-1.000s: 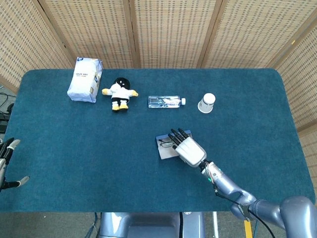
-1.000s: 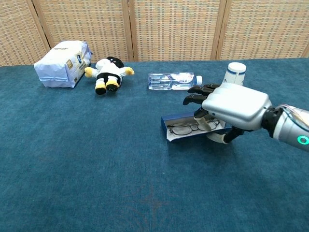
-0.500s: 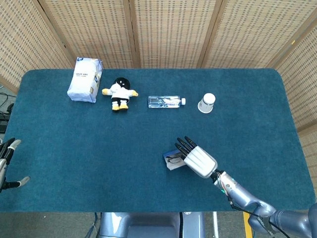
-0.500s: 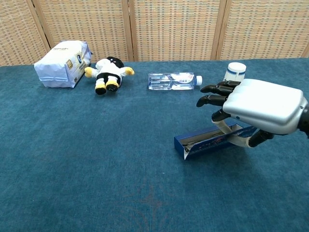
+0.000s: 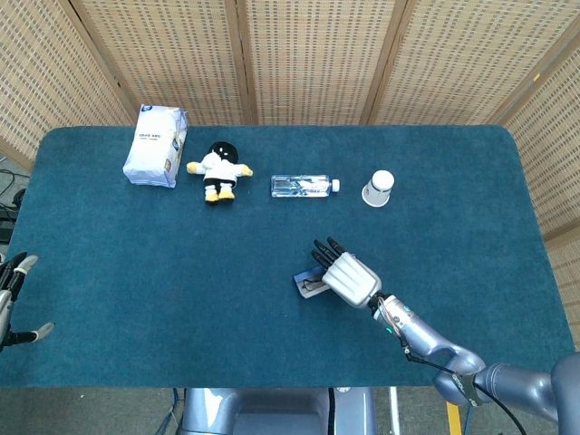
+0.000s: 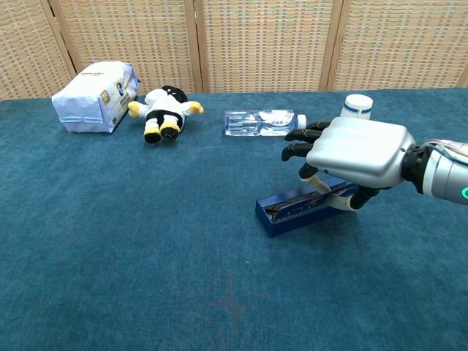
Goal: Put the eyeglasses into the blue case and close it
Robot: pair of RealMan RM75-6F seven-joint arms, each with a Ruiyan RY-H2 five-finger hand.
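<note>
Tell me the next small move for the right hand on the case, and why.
Probably press the lid down the rest of the way: the right hand rests on the blue case, whose lid looks nearly closed with a slit showing the eyeglasses.

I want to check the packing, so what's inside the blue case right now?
Through the narrow gap of the blue case, a dark strip of the eyeglasses shows. The right hand covers the case's far end, so the rest is hidden.

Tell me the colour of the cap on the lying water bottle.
White; the water bottle shows it best in the chest view.
</note>
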